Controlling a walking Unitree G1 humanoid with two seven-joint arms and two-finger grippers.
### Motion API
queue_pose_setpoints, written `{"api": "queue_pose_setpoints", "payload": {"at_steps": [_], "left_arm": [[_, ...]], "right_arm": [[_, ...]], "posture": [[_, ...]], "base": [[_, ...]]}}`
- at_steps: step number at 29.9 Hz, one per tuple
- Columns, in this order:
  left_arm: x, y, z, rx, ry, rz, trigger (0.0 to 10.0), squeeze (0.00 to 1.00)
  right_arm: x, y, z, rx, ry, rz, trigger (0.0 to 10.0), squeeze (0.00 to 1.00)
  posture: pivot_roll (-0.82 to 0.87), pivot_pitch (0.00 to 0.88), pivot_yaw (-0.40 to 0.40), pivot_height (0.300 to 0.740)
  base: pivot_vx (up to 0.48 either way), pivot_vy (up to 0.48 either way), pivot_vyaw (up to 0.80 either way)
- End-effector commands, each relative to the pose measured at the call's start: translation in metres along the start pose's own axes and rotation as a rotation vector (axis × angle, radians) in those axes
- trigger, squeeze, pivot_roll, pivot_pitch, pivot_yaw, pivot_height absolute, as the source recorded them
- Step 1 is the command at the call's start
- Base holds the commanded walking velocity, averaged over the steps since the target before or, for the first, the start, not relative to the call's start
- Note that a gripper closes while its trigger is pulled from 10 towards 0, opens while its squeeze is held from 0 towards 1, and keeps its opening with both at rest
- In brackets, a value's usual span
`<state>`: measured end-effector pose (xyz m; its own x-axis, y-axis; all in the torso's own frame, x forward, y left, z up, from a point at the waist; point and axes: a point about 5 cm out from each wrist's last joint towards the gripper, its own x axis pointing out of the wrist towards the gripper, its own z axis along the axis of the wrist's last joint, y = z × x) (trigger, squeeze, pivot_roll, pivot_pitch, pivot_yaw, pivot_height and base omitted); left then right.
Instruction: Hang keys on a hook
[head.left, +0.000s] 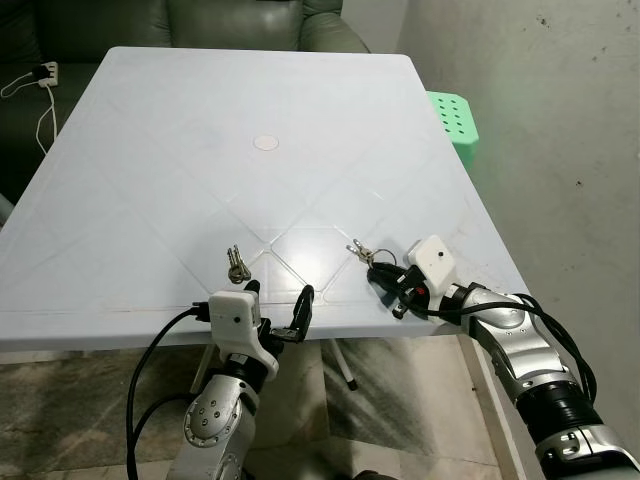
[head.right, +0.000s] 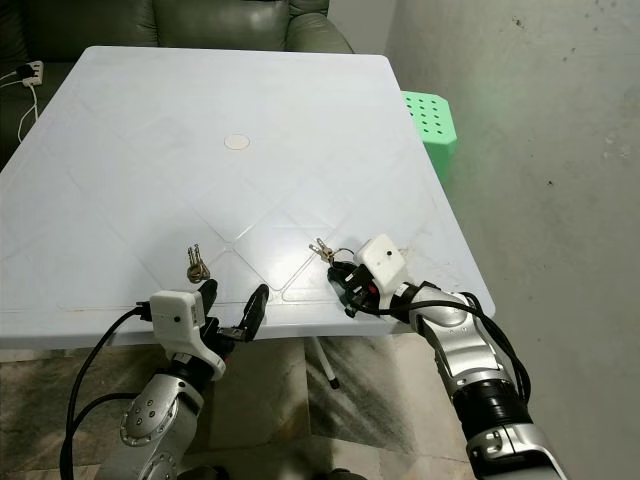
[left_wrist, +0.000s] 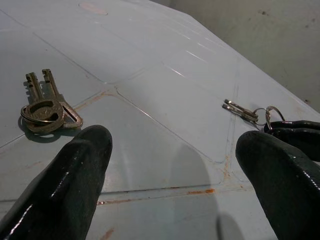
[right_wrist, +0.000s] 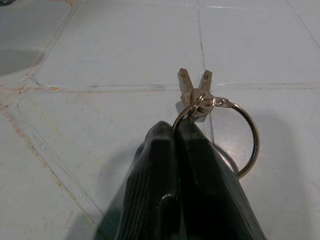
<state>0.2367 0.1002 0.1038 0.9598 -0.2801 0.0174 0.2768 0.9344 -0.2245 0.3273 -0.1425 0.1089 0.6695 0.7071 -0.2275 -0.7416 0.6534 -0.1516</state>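
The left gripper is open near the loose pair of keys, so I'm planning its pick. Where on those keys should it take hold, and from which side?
Grip the keys at the ring end, where the bows stack thickest. That end faces the left gripper; the blades point away across the table. Likely best is coming from the near edge, jaws low, since they lie flat.

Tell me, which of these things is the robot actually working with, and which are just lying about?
Part of the job:
- key ring, pinched at its rim by the right gripper
- second bunch of keys on the table, beyond the open left gripper

Just lying about:
- green stool
- sofa
- power strip
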Motion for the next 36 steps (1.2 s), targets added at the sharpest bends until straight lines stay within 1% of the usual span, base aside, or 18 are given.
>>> {"api": "queue_pose_setpoints", "payload": {"at_steps": [1,4,6,8,9,10,11,13,14,17,18,23,24,28,29,31,33,36], "left_arm": [[0.000,-0.007,-0.001,-0.023,-0.001,-0.007,10.0,0.00],[0.000,-0.008,-0.001,-0.021,-0.003,-0.009,10.0,0.00],[0.001,-0.007,0.000,-0.022,-0.003,-0.005,10.0,0.00],[0.001,-0.007,0.000,-0.020,-0.006,-0.005,10.0,0.00],[0.002,-0.006,0.000,-0.021,-0.007,-0.002,10.0,0.00],[0.002,-0.006,0.000,-0.021,-0.007,0.000,10.0,0.00],[0.002,-0.005,0.001,-0.023,-0.009,0.003,10.0,0.00],[0.003,-0.005,0.001,-0.024,-0.010,0.006,10.0,0.00],[0.003,-0.004,0.002,-0.028,-0.014,0.013,10.0,0.00],[0.005,-0.002,0.003,-0.027,-0.019,0.017,10.0,0.00],[0.005,-0.002,0.003,-0.027,-0.019,0.017,10.0,0.00],[0.010,0.003,0.008,-0.023,-0.037,0.034,10.0,0.00],[0.013,0.007,0.011,-0.011,-0.050,0.045,10.0,0.00],[0.017,0.016,0.018,0.010,-0.073,0.066,10.0,0.00],[0.019,0.023,0.022,0.026,-0.089,0.080,10.0,0.00],[0.021,0.026,0.024,0.033,-0.097,0.086,10.0,0.00],[0.024,0.038,0.034,0.066,-0.128,0.107,10.0,0.00],[0.026,0.045,0.042,0.071,-0.153,0.109,10.0,0.00]], "right_arm": [[-0.006,-0.004,-0.006,0.022,0.011,-0.016,0.0,0.00],[-0.007,-0.003,-0.003,0.032,-0.026,-0.013,0.0,0.00],[-0.006,-0.005,-0.003,0.060,-0.031,-0.050,0.0,0.00],[-0.007,-0.006,0.004,0.063,-0.114,-0.063,0.1,0.00],[-0.007,-0.006,0.006,0.087,-0.134,-0.078,4.0,0.00],[-0.008,-0.007,0.006,0.105,-0.143,-0.088,4.0,0.00],[-0.010,-0.007,0.014,0.149,-0.240,-0.097,0.0,0.00],[-0.010,-0.007,0.016,0.163,-0.262,-0.106,0.0,0.00],[-0.011,-0.005,0.019,0.220,-0.302,-0.119,0.0,0.00],[-0.014,-0.002,0.025,0.277,-0.375,-0.164,0.0,0.00],[-0.014,-0.002,0.025,0.277,-0.375,-0.164,0.0,0.00],[-0.016,-0.007,0.032,0.309,-0.431,-0.273,0.0,0.00],[-0.018,-0.008,0.034,0.311,-0.449,-0.316,10.0,0.00],[-0.027,-0.012,0.043,0.277,-0.511,-0.425,10.0,0.00],[-0.032,-0.013,0.046,0.235,-0.521,-0.477,10.0,0.00],[-0.034,-0.013,0.047,0.219,-0.520,-0.498,10.0,0.00],[-0.040,-0.012,0.046,0.177,-0.512,-0.571,10.0,0.00],[-0.046,-0.011,0.045,0.170,-0.505,-0.614,10.0,0.00]], "posture": [[0.02,0.139,-0.124,0.740],[0.02,0.136,-0.125,0.740],[0.02,0.136,-0.125,0.740],[0.02,0.138,-0.129,0.740],[0.02,0.138,-0.129,0.740],[0.02,0.138,-0.129,0.740],[0.02,0.142,-0.130,0.740],[0.02,0.141,-0.131,0.740],[0.02,0.144,-0.130,0.740],[0.02,0.145,-0.129,0.740],[0.02,0.145,-0.129,0.740],[0.02,0.144,-0.126,0.740],[0.02,0.143,-0.123,0.740],[0.02,0.139,-0.120,0.740],[0.02,0.139,-0.120,0.740],[0.01,0.131,-0.116,0.740],[0.00,0.125,-0.111,0.740],[0.00,0.120,-0.107,0.740]], "base": [[0.000,0.000,0.00],[0.000,0.000,0.00],[0.000,0.000,0.00],[0.000,0.000,0.00],[0.000,0.000,0.00],[0.000,0.000,0.00],[0.000,0.000,0.00],[0.000,0.000,0.00],[0.000,0.000,0.00],[0.000,0.000,0.00],[0.000,0.000,0.00],[0.000,0.000,0.00],[0.000,0.000,0.00],[0.000,0.000,0.00],[0.000,0.000,0.00],[0.000,0.000,0.00],[0.000,0.000,0.00],[0.000,0.000,0.00]]}}
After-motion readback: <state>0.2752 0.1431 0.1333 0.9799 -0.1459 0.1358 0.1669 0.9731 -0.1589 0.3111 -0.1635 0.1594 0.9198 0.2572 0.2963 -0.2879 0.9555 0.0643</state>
